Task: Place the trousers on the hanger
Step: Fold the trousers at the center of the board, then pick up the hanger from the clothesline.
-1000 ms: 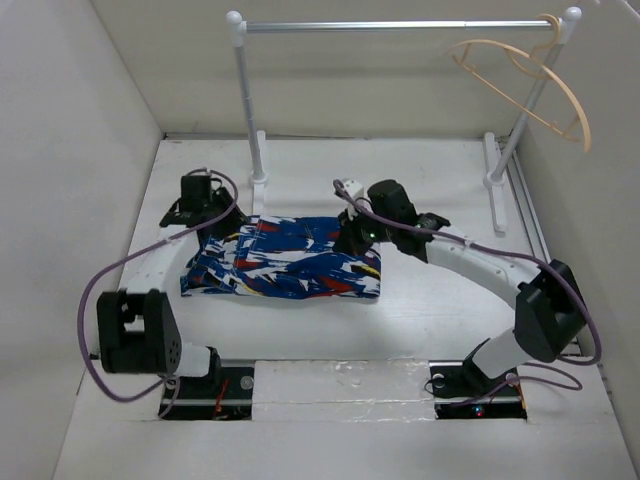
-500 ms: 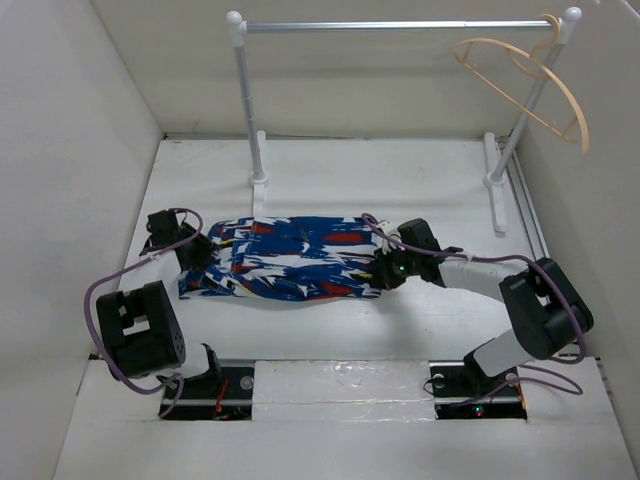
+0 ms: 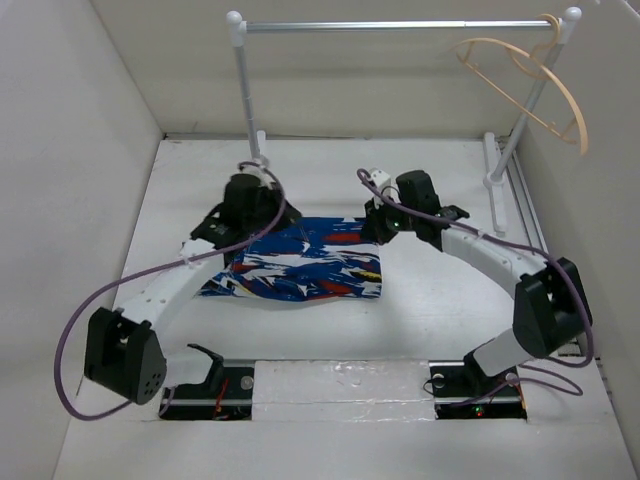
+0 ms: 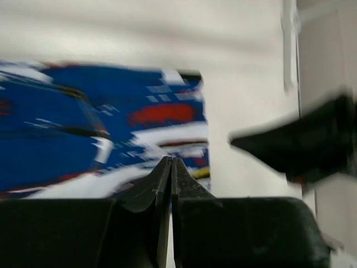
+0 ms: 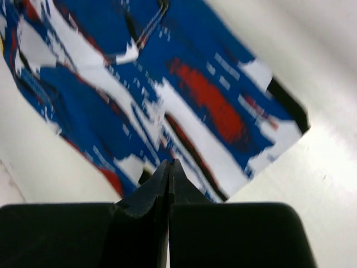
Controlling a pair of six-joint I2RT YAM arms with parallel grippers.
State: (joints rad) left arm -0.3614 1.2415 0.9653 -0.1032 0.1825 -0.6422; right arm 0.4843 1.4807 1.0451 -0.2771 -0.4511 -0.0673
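The trousers, in a blue, white and red print, lie folded flat on the white table. My left gripper hovers over their far left part and is shut, with nothing visible between its fingers. The trousers spread out blurred beyond them. My right gripper is at the trousers' far right corner, also shut with nothing seen in it, and the print lies beyond its tips. The tan hanger hangs from the right end of the rail.
A silver rail on two white posts stands across the back of the table. White walls close in the left, back and right sides. The blurred dark shape in the left wrist view is the right arm.
The left arm swung from the trousers' left end up over their far left part and its jaws closed. The right gripper moved from the near right edge to the far right corner.
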